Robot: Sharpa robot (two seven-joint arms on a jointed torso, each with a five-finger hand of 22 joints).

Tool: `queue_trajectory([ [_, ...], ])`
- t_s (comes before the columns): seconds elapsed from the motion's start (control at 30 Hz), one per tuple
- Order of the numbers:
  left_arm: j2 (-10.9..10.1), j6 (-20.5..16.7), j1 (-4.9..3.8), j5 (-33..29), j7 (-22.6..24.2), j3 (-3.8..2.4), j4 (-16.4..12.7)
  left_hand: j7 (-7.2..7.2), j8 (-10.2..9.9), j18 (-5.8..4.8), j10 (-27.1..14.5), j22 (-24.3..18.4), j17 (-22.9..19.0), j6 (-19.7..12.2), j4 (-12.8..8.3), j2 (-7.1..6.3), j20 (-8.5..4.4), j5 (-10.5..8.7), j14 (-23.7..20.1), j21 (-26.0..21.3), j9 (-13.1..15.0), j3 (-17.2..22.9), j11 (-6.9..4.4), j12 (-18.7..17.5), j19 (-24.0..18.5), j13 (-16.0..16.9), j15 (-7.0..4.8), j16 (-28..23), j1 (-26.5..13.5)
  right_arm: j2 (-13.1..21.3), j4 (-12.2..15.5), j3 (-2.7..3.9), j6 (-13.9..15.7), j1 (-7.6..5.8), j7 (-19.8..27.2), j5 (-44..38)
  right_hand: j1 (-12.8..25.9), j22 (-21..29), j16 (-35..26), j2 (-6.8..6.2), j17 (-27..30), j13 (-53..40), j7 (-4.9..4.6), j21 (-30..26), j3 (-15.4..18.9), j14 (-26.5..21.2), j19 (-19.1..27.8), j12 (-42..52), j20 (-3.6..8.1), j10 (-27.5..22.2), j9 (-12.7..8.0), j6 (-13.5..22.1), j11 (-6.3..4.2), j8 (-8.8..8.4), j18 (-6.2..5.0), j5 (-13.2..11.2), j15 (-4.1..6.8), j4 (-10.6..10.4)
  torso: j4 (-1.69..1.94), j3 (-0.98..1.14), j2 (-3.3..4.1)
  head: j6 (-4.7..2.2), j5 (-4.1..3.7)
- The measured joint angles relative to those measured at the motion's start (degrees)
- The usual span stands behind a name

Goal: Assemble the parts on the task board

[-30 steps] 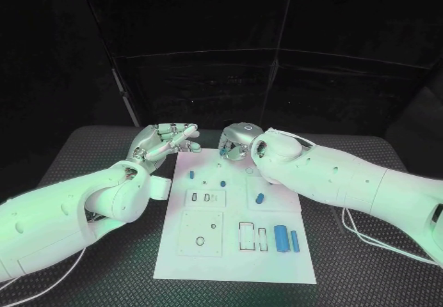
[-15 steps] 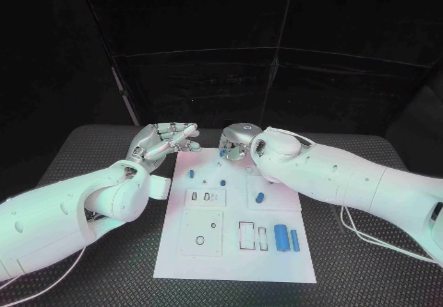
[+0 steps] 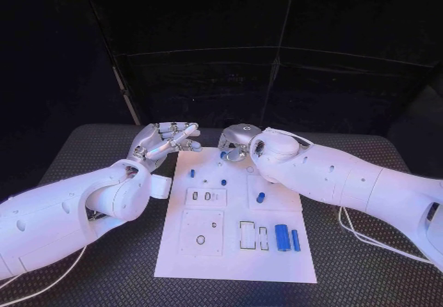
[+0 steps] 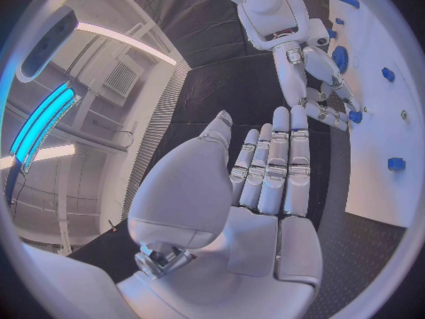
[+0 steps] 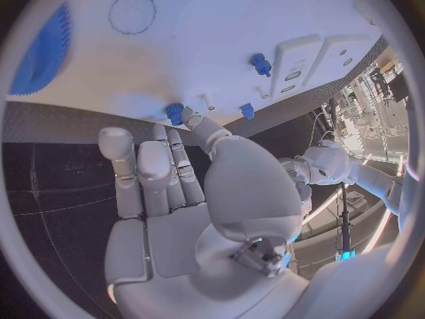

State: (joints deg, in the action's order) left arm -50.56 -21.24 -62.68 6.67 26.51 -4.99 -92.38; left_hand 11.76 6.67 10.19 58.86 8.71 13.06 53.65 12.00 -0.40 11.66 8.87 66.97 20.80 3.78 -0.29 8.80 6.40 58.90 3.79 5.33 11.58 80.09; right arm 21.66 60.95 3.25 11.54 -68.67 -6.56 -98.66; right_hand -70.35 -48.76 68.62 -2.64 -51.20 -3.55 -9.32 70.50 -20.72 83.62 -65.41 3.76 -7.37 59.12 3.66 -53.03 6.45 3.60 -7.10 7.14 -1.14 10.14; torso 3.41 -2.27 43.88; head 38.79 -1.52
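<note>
1. Black textured table (image 3: 111, 147) under dark curtain walls; from my remote station I see the white task board (image 3: 231, 256) lying lengthwise at the middle of it.

2. Left hand (image 3: 164, 142) — raised off the table just beside the board's far left corner; its fingers are extended and slightly apart, and the left wrist view shows the palm (image 4: 257, 213) bare, nothing held.

3. Right hand (image 3: 235, 144) — at the far edge of the board, palm turned down; in the right wrist view a small blue part (image 5: 174, 111) sits at the tip of one extended finger; the part is on the board, not held; the remaining fingers (image 5: 142, 170) lie straight and close together.

4. That same part shows at the fingertips in the left wrist view (image 4: 355, 116), on the board's surface.

5. Parts on the board, head view: a blue peg (image 3: 192, 173) near the far left; a second blue peg (image 3: 221, 181) near it, toward the centre; an oblong blue piece (image 3: 260, 197) at mid-board on the right; a broad blue block (image 3: 281, 238) and a slimmer blue bar (image 3: 296, 240) side by side near the right edge, closer to me.

6. Outlined rectangular recesses (image 3: 246, 235) lie just beside the blue block; a raised square plate (image 3: 201, 233) with an oval slot sits on the near left.
</note>
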Motion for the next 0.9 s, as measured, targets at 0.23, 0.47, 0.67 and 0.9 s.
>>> queue_trajectory([
  [0.23,-0.2,0.1,0.00,0.0,-0.1,0.00,0.0,0.00,0.0,0.00,0.0,0.0,0.0,0.0,0.0,0.00,0.00,0.00,0.0,0.0,0.0,0.0,0.00,0.0,0.0,0.0,0.00,0.0,0.0,3.0,3.4,0.00,0.9,0.00,0.0,0.0,-0.3,0.7,-0.3,-0.30,0.8,-0.1,-0.11,-0.2,1.1,0.0,0.2,0.2,-0.21,-0.8,0.0,0.5,0.00,0.00,0.00,0.0,0.00,-0.7,0.00,0.02,0.00,-0.19,-0.03],
  [0.47,-0.7,0.2,-0.01,0.0,-0.2,0.00,0.2,0.00,0.0,-0.01,0.0,0.0,0.0,0.0,-0.2,0.00,0.00,0.00,0.0,0.0,0.0,-0.2,0.00,0.0,0.0,0.0,0.00,0.0,0.0,12.4,11.4,0.06,3.8,0.04,-0.4,2.3,-0.1,-3.5,2.9,-0.91,-4.5,-1.6,-0.53,1.7,2.8,0.3,-2.4,5.4,0.27,7.3,0.5,-1.8,-0.93,0.86,0.00,1.4,0.27,-2.4,-0.37,0.13,-0.15,-0.74,-0.26],
  [0.67,-0.8,0.4,-0.01,0.0,-0.2,0.00,0.5,0.00,0.0,-0.01,0.0,0.0,0.0,0.0,-0.2,0.00,0.00,0.00,0.0,0.0,0.0,-0.2,0.00,0.0,0.0,0.0,0.00,0.0,0.0,19.1,15.6,0.22,4.6,0.04,-1.7,9.2,1.1,-9.6,7.6,-4.52,-11.5,-9.8,1.23,5.3,8.5,0.3,-6.3,17.1,2.60,18.0,0.5,-1.7,-3.61,1.51,-0.01,4.6,2.61,-6.5,-0.85,0.27,-0.35,-1.04,-0.35],
  [0.9,-0.5,0.6,-0.01,0.0,-0.2,0.00,0.9,0.00,0.0,-0.01,0.0,0.0,0.0,0.0,-0.2,0.00,0.00,0.00,0.0,0.0,0.0,-0.2,0.00,0.0,0.0,0.0,0.00,0.0,0.0,21.8,16.2,0.22,3.5,0.04,-4.0,15.3,-4.8,-15.5,15.3,-4.28,-23.5,-44.6,0.53,8.5,20.9,0.4,-8.9,50.9,1.94,12.8,0.6,1.3,-3.16,3.89,0.91,7.0,2.05,-17.3,-1.15,0.41,-0.46,-1.16,-0.60],
])
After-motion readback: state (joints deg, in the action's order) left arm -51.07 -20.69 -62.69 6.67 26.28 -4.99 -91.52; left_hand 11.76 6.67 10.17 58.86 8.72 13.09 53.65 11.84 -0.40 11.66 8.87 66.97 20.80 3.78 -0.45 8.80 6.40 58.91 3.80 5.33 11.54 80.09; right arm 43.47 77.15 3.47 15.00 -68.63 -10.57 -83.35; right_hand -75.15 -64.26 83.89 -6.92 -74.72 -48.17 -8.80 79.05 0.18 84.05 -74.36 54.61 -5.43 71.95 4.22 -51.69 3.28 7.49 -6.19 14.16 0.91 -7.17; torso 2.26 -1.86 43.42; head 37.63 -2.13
